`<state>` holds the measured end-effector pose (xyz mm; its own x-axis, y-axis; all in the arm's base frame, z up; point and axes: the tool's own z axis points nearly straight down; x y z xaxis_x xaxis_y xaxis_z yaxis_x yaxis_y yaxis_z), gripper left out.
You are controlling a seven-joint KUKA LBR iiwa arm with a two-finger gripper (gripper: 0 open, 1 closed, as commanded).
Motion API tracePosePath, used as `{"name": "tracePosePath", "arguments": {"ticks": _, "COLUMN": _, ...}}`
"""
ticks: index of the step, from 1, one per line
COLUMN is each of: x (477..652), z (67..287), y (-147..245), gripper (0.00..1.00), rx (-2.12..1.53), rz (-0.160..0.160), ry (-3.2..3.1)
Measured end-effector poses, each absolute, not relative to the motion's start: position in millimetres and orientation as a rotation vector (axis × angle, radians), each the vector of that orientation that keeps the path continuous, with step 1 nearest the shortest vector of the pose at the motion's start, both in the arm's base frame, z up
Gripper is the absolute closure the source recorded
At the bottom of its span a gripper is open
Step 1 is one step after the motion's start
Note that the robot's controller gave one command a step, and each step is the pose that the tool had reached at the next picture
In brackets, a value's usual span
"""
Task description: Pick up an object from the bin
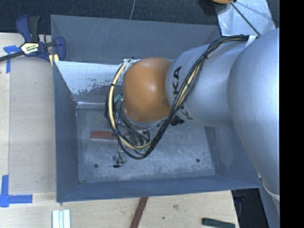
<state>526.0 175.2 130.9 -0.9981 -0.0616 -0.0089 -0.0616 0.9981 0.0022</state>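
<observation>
Camera view: the silver arm (pixel 228 80) is seen entering from the right of the frame, and most of the right half is covered by it. The grey metal bin (pixel 66 141) is spread across the centre beneath it, with its speckled floor exposed at lower left and lower right. The orange cover (pixel 145 89) on the wrist is placed at frame centre, above the upper middle of the bin floor. Yellow and black cables (pixel 114 99) are looped round the cover's left side and underneath it. The gripper (pixel 118 159) is pointed down at the floor, lower left of the cover. Its dark lower end is made out close to the floor; contact cannot be resolved. Whether it is open or closed cannot be told.

A thin reddish-brown flat strip (pixel 101 135) is laid on the floor left of centre, running left-right. Its right end is hidden under the cable bundle. The strip is located just upper left of the gripper's lower end, apart from it.
</observation>
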Motion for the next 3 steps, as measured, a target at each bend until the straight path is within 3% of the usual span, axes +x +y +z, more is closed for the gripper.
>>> {"name": "tracePosePath", "arguments": {"ticks": 1, "x": 554.4, "z": 71.0, "y": 170.8, "gripper": 1.00, "rx": -0.173, "rz": 0.004, "ry": 3.131}}
{"name": "tracePosePath", "arguments": {"ticks": 2, "x": 554.4, "z": 71.0, "y": 170.9, "gripper": 1.00, "rx": -0.173, "rz": 0.004, "ry": 3.131}}
{"name": "tracePosePath", "arguments": {"ticks": 3, "x": 528.1, "z": 234.8, "y": 156.3, "gripper": 1.00, "rx": -0.198, "rz": 0.002, "ry": 3.126}}
